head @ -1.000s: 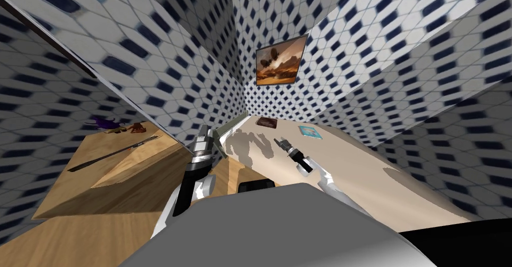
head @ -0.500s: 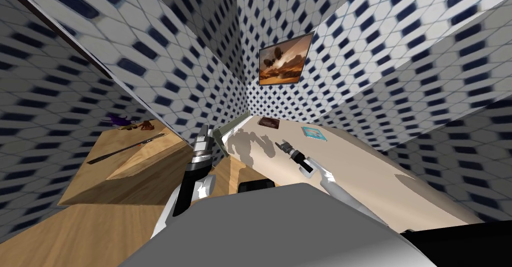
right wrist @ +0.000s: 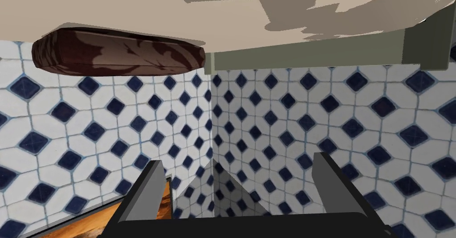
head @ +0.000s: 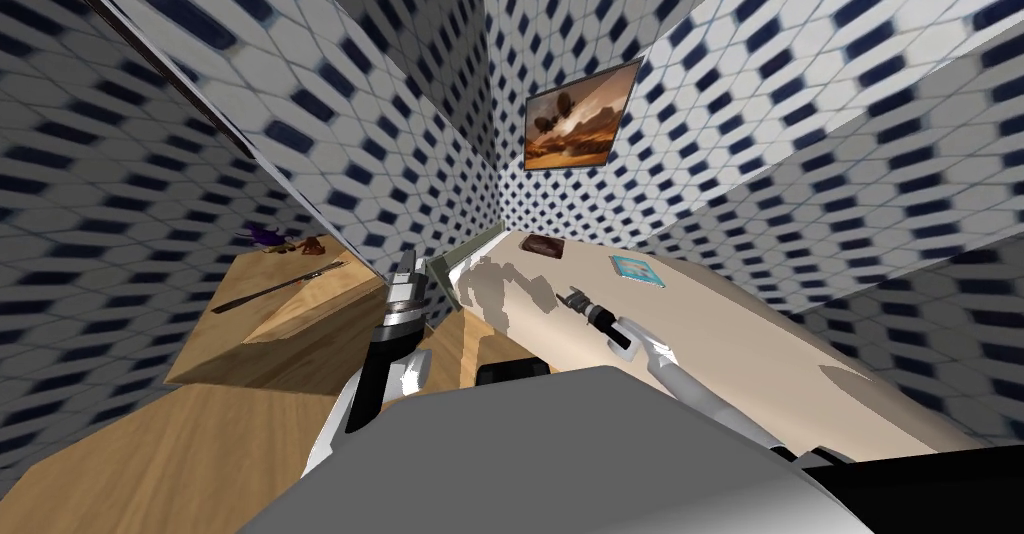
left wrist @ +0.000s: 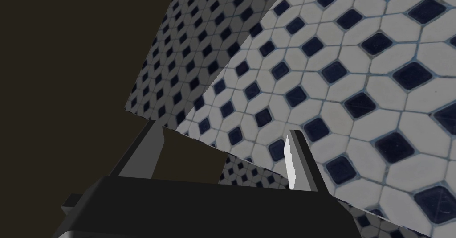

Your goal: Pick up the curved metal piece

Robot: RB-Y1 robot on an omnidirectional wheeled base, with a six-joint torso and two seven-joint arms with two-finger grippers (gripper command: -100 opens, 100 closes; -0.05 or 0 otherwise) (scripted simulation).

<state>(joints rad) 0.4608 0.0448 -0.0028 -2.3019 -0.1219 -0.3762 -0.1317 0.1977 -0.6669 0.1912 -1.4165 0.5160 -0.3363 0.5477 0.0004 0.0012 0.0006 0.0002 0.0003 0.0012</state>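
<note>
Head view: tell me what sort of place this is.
Probably a furnished room indoors, which kind I cannot tell: blue-and-white tiled walls meet in a corner, a framed picture hangs on one, and a wooden table stands beside a beige surface.

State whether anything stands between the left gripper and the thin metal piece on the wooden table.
Seemingly yes: a corner of the tiled wall juts close ahead of the open left gripper, with the metal piece lying beyond it on the wooden table.
</note>
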